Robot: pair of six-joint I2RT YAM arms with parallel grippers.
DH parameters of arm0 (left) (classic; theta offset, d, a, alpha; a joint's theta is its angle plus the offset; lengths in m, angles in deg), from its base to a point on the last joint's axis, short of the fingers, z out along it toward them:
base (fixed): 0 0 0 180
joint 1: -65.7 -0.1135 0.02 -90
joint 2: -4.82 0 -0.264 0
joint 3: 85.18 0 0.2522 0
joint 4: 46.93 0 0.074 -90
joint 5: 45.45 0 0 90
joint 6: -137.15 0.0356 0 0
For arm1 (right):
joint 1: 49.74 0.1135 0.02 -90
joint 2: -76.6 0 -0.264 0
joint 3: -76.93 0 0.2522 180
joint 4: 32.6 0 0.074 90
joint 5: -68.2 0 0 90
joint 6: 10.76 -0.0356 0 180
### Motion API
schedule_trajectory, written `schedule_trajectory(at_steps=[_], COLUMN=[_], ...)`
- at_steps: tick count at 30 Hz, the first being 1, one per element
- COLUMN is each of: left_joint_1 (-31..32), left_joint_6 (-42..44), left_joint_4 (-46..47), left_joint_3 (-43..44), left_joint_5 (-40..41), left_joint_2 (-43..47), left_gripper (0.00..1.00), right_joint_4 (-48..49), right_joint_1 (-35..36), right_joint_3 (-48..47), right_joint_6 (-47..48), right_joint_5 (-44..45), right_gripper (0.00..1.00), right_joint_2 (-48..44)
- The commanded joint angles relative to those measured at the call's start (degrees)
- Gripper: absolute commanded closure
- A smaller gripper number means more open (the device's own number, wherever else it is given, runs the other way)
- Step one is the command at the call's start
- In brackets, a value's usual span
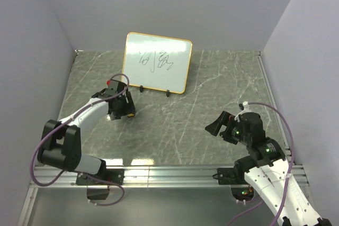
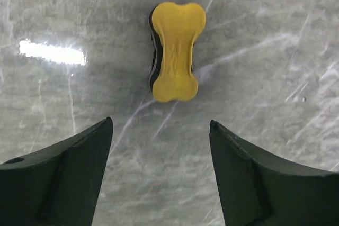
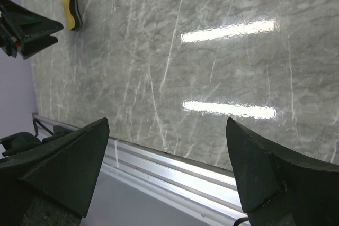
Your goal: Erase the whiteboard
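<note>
Right hand, black and two-fingered, hovers near the front right of the grey-green marbled counter, its fingers spread wide with nothing between them. Farther in on the left, the left hand points down at the counter, likewise spread wide and holding nothing. Just beyond its fingertips a small yellow bone-shaped foam eraser with a black underside lies flat on the counter, untouched. At the far edge stands the white rectangular whiteboard with a thin orange frame, propped on small black clip feet, black scribbles across its middle.
</note>
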Motion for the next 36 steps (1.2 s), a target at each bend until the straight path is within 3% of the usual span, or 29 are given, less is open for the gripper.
schedule_trajectory(at_steps=[1, 6, 15, 18, 28, 31, 36], left_joint_1=[0.2, 0.3, 0.7, 0.7, 1.3, 1.3, 1.3], left_joint_6=[0.2, 1.6, 1.7, 1.8, 2.9, 3.0, 3.5], left_joint_4=[4.5, 5.8, 6.2, 5.3, 4.9, 5.4, 4.8], left_joint_3=[1.1, 3.5, 8.3, 9.9, 9.1, 8.4, 9.1], left_joint_5=[1.7, 1.4, 2.7, 3.6, 3.8, 4.0, 4.3], left_joint_2=[-1.6, -6.9, -12.7, -14.0, -15.2, -15.1, -16.1], left_gripper=[0.24, 0.30, 0.30, 0.38, 0.48, 0.56, 0.57], right_joint_4=[-1.3, -0.8, 0.8, 1.3, 3.3, 4.3, 7.1], right_joint_1=[0.2, 0.3, 0.3, 0.3, 0.3, 0.3, 0.3], right_joint_3=[-2.1, -1.4, -1.8, -1.9, -2.0, -1.8, -2.4], right_joint_6=[1.3, 0.9, 1.4, 1.6, 3.0, 3.0, 2.7], right_joint_5=[0.7, 1.1, 2.1, 2.2, 3.1, 2.8, 2.4], right_gripper=[0.03, 0.04, 0.04, 0.04, 0.04, 0.04, 0.04], right_joint_2=[-0.4, -0.4, 2.8, 3.8, 7.3, 8.5, 10.8])
